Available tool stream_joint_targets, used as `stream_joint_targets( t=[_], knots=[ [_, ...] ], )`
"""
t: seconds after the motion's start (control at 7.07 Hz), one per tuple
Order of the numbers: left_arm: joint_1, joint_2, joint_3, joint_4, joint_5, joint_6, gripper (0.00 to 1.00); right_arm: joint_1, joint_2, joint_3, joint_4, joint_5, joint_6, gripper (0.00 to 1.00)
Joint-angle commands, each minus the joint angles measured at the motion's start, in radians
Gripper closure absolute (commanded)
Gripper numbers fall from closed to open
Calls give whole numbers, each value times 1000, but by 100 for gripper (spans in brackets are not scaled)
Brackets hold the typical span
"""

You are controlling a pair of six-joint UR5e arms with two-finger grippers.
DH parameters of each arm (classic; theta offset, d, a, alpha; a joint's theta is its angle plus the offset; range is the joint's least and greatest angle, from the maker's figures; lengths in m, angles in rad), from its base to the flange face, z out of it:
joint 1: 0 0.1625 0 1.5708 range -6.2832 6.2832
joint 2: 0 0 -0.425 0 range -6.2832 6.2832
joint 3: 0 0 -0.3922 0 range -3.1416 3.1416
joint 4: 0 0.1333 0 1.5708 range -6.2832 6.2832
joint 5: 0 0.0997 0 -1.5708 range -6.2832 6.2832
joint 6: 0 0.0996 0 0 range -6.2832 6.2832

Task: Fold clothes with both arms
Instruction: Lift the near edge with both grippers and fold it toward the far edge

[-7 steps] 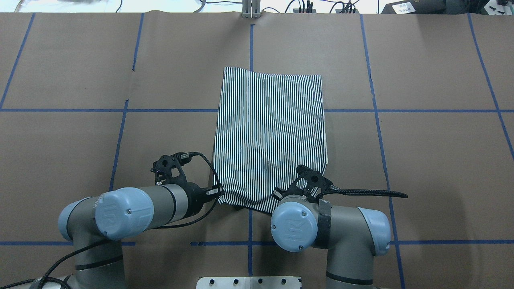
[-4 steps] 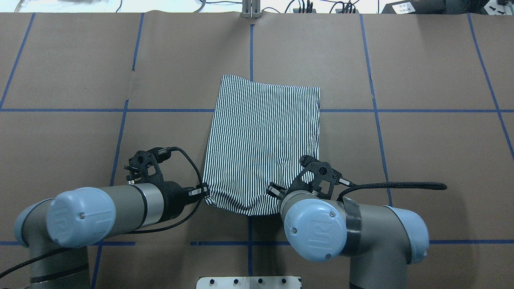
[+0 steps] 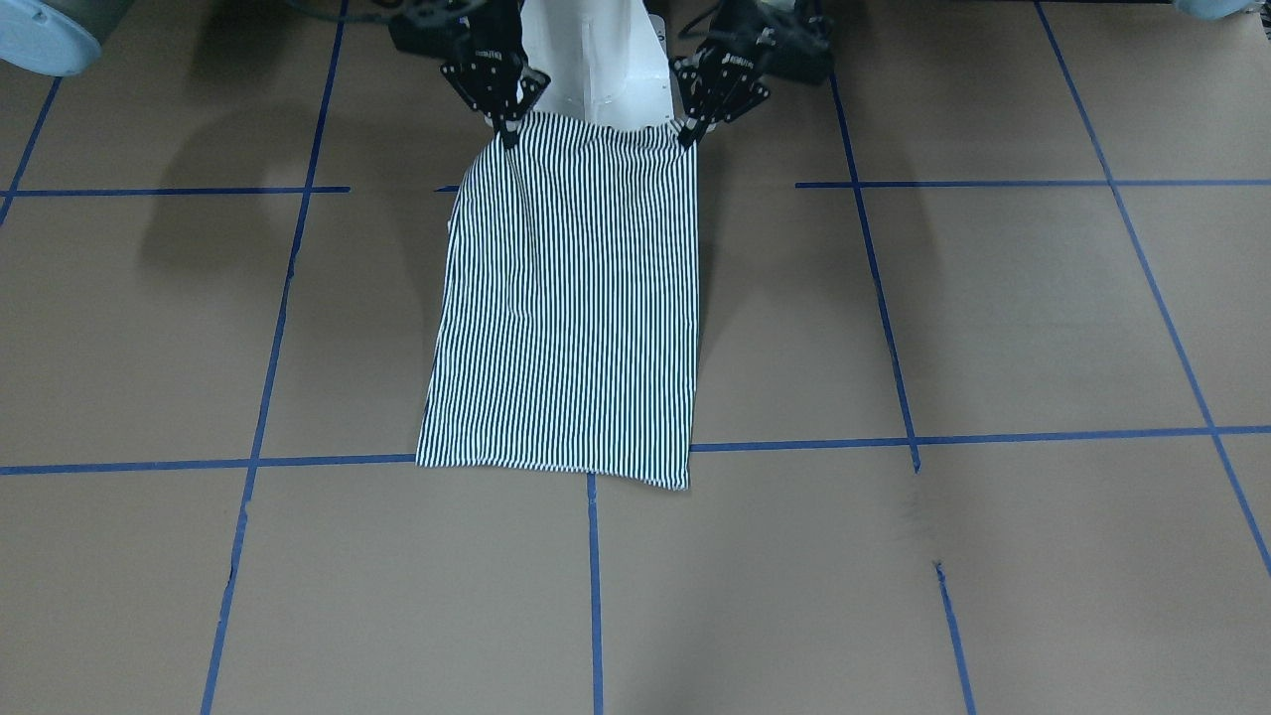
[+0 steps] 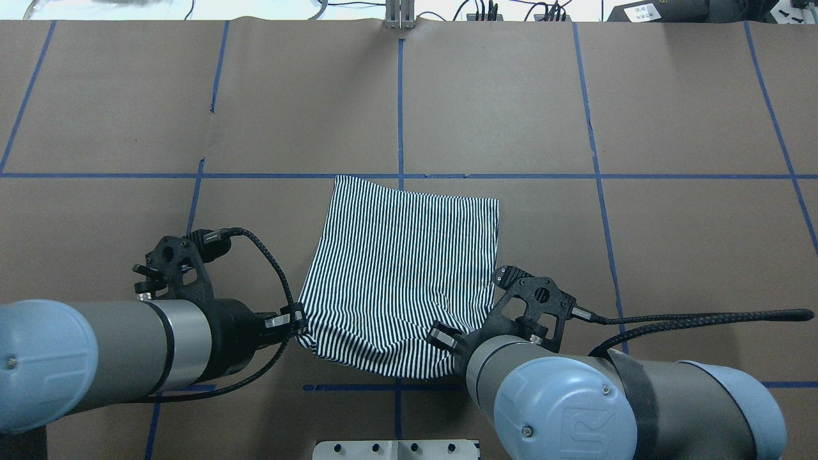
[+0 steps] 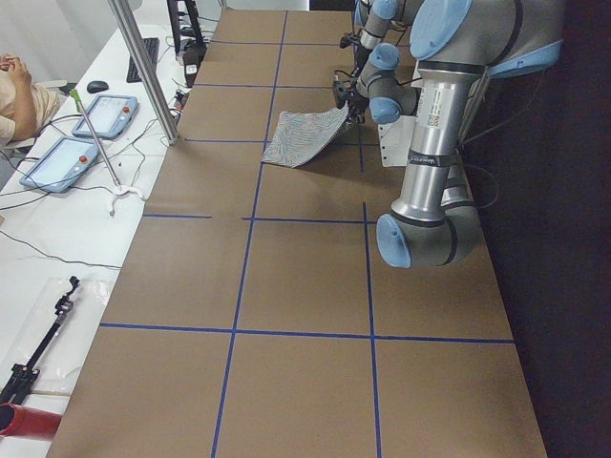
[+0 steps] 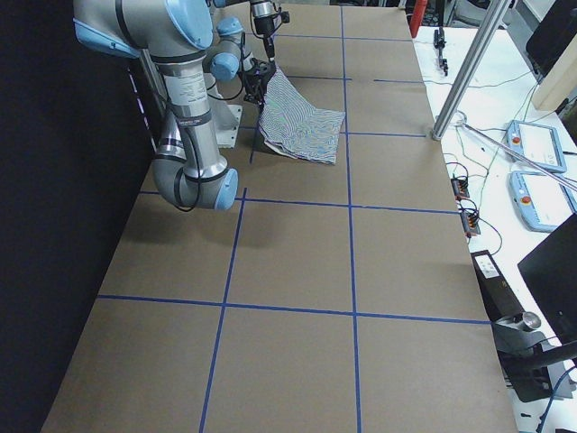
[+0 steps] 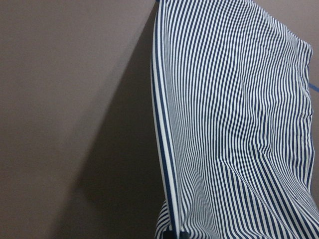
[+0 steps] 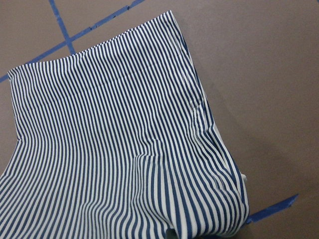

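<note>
Brown table [image 3: 993,328] bears one shirt [image 3: 571,318], left gripper [image 3: 688,132] and right gripper [image 3: 509,132] each clamping a corner.

A long table [image 4: 671,96] covered in brown paper fills every view, marked into large rectangles by blue tape lines [image 4: 690,176], with small tears at some of the seams. Along its far edge runs a white bench [image 5: 57,239] strewn with black cables [image 4: 486,9], two grey-framed teach pendants [image 5: 59,162] and a mouse [image 5: 97,86]. An aluminium post [image 5: 143,67] rises at the table's edge next to the bench. Part of a seated person [image 5: 19,95] shows at the bench. On the table's opposite side the space [image 5: 563,286] is dark; the tabletop itself is evenly lit
</note>
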Motion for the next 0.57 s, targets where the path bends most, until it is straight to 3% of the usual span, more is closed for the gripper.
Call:
stream_joint_targets(
  t=[0.0, 0.14, 0.42],
  knots=[
    [-14, -93, 132, 15, 2, 57, 100, 10, 8, -68, 4, -13, -58, 100],
    [-66, -115, 172, 11, -1, 111, 100, 54, 8, -97, 11, -11, -81, 100],
    [-137, -157, 252, 5, -3, 131, 100, 143, 20, -259, 168, -7, -136, 100]
  ],
)
